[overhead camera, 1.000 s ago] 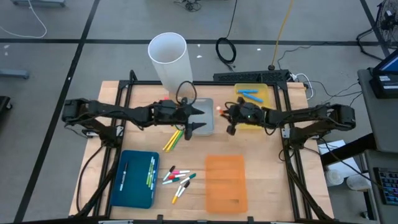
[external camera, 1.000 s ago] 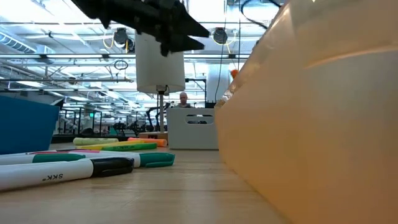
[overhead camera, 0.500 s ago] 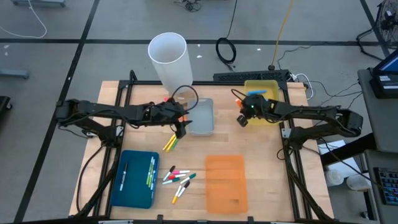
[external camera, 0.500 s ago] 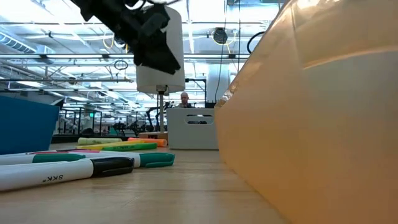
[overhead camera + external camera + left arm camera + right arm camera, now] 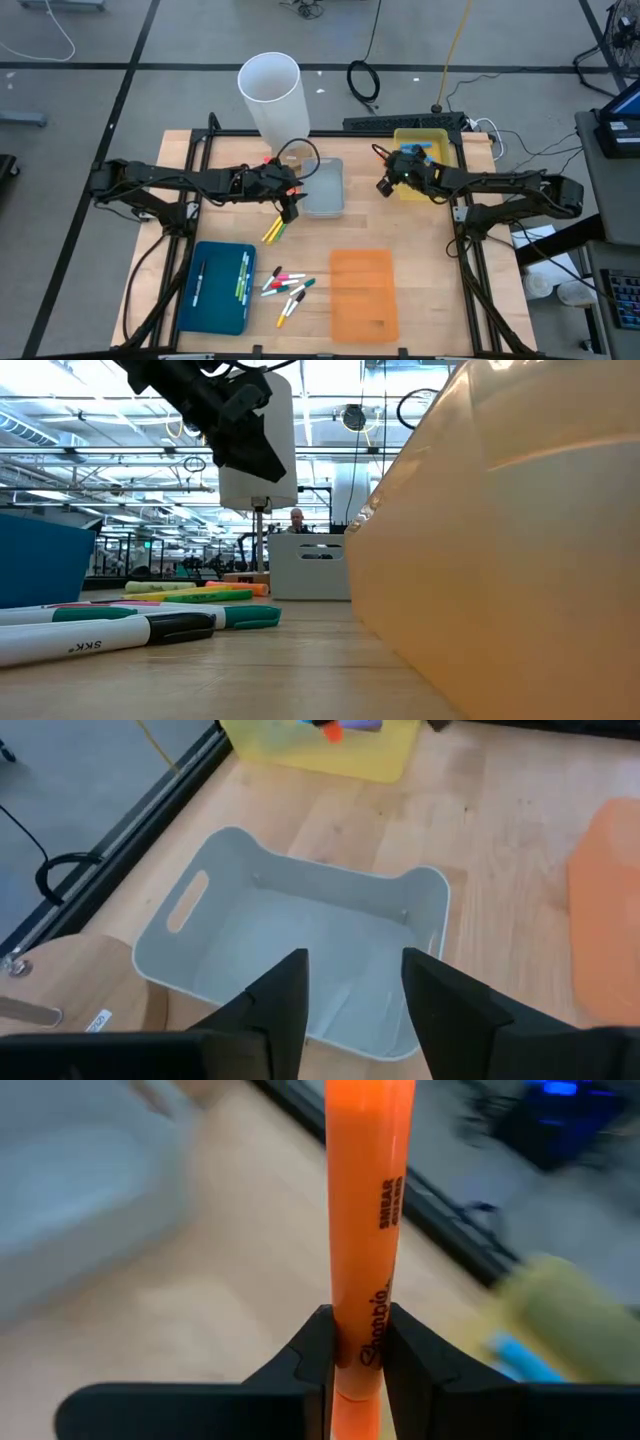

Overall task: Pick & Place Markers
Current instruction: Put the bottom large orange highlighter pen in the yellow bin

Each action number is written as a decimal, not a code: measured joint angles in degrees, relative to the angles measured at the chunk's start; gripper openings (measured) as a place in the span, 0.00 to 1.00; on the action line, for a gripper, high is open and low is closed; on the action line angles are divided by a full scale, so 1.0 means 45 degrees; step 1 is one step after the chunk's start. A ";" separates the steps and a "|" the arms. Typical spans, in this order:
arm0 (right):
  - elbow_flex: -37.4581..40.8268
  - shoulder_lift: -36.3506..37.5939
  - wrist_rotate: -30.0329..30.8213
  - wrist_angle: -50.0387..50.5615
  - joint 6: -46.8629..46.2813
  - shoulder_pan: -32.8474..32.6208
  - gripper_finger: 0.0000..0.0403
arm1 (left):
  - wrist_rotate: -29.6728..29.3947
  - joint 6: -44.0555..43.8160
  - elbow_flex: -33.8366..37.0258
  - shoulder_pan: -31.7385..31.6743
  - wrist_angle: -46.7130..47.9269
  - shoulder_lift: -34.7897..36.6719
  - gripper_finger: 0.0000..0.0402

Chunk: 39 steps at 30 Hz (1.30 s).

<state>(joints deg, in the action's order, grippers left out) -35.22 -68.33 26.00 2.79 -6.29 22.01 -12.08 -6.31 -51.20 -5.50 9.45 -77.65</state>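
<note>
An orange Sharpie highlighter (image 5: 362, 1230) stands clamped between the right gripper (image 5: 358, 1342) fingers, its ends cut off, beside the blurred yellow tray (image 5: 436, 140). The left gripper (image 5: 352, 982), fingers parted and holding nothing, hovers over the grey bin (image 5: 240, 880).

Four cameras, one counter (image 5: 420, 290)

From overhead we look straight down on the whole counter, both arms reaching in from either side. Our low camera sits at counter height, pressed close against the orange tray (image 5: 500, 550), facing level across the loose markers (image 5: 130, 625) into the hall beyond. The left wrist camera looks forward and down past its own claw (image 5: 350, 990) into the grey bin (image 5: 300, 960), which the overhead view (image 5: 324, 188) shares. The right wrist camera peers very close past its claw (image 5: 357, 1342) at the orange marker (image 5: 365, 1210).
</note>
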 joint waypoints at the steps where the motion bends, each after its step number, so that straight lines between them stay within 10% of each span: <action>1: 0.0000 0.0019 0.0604 0.0245 -0.0070 0.0004 0.12 | 0.0000 -0.0005 0.0000 0.0000 0.0100 0.0000 0.40; 12: -0.0015 0.1545 0.2798 0.3950 -0.1964 0.0149 0.12 | -0.0238 -0.0403 0.0000 -0.0005 0.0937 0.0000 0.46; 23: 0.0780 0.1135 -0.2365 0.4836 -0.3010 0.1716 0.12 | -0.0236 -0.0427 0.0000 -0.0010 0.1077 0.0000 0.49; 31: 0.0831 0.0881 -0.2478 0.3923 -0.2503 0.1810 0.14 | -0.0228 -0.0706 0.0000 -0.0010 0.1289 0.0000 0.50; 39: 0.0835 0.0975 -0.2475 0.3876 -0.2489 0.1810 0.38 | -0.0257 -0.1742 0.0000 -0.0010 0.2113 0.0000 0.53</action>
<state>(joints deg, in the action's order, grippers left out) -31.46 -63.94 14.87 20.24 -17.49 30.15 -13.23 -14.15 -51.20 -5.54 18.96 -77.65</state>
